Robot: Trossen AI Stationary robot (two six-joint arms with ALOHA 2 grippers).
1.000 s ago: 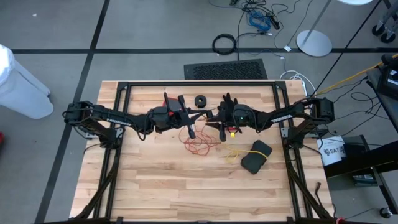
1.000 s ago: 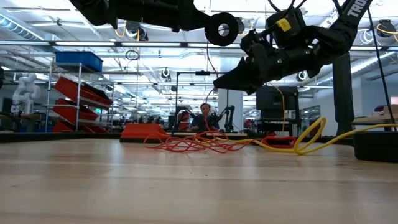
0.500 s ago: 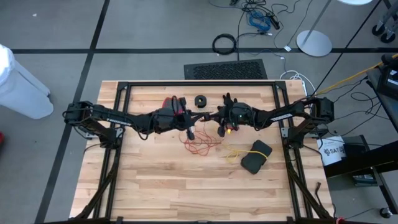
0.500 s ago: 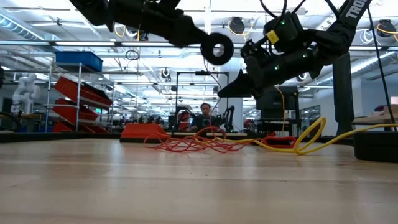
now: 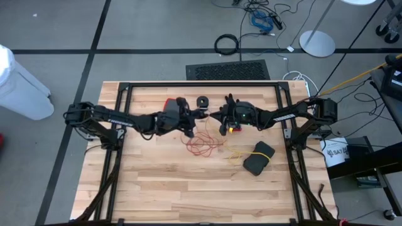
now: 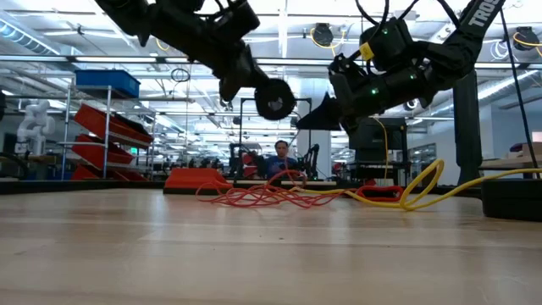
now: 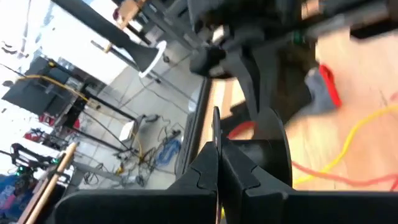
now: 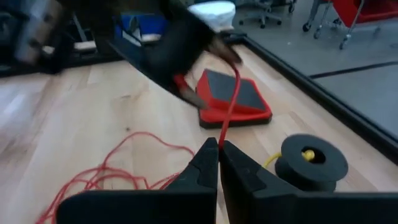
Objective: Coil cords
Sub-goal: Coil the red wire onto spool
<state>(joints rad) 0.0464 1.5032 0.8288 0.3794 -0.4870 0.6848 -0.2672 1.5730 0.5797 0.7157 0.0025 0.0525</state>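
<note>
Right gripper [image 8: 219,163], fingers pressed together and clamped on the red-orange cord [image 8: 229,107], held above the table [image 5: 157,188]. Left gripper [image 7: 219,163], fingers together, holds a black reel [image 6: 274,97] just beside it. The cord's loose tangle [image 5: 202,145] lies on the table below both grippers; the second black reel [image 5: 202,101] and the yellow cord [image 5: 236,154] lie near the tangle.

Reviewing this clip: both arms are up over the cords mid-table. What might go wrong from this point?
1. The right gripper is shut on the red-orange cord, whose loose tangle could knot if pulled.
2. The left gripper, holding a black reel aloft, hangs close to the right arm; they might collide.
3. The yellow cord lies against the tangle and could be dragged along.
</note>
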